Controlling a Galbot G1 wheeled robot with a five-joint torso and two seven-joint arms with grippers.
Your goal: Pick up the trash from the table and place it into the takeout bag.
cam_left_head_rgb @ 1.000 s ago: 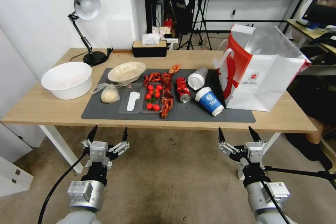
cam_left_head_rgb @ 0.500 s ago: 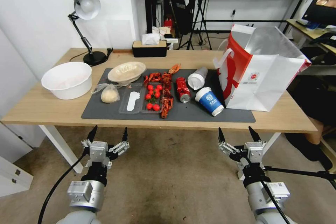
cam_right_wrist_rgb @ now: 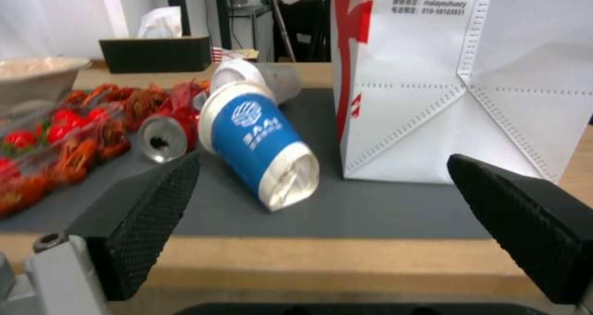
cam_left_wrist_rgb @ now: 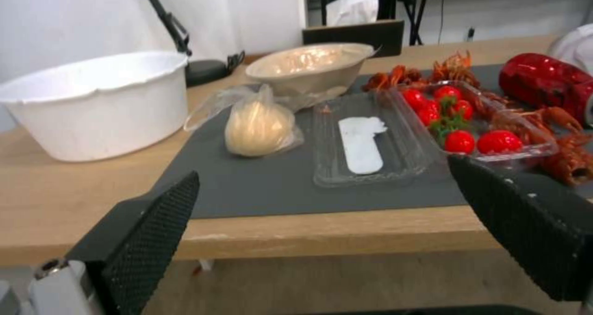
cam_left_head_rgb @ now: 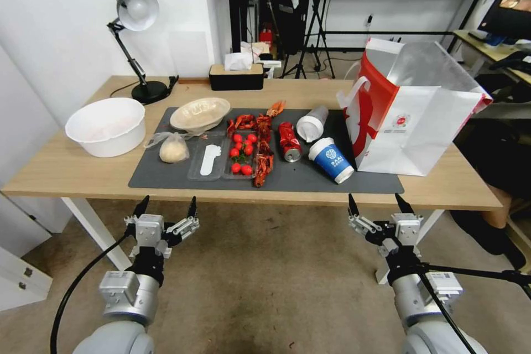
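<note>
Lying beyond wide right hand (cam_left_head_rgb: 378,205), paper cup (cam_left_head_rgb: 331,160), left hand (cam_left_head_rgb: 165,207) wide too

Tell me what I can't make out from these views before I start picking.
- Inside of the takeout bag: head view, hidden by its own walls.
- Clear cup: right wrist view, mostly behind the paper cup.
- Can: left wrist view, cut off by the frame edge.
- Bowl contents: head view, blurred under wrap.
- Bag print: right wrist view, partly cut off by the frame edge.
</note>
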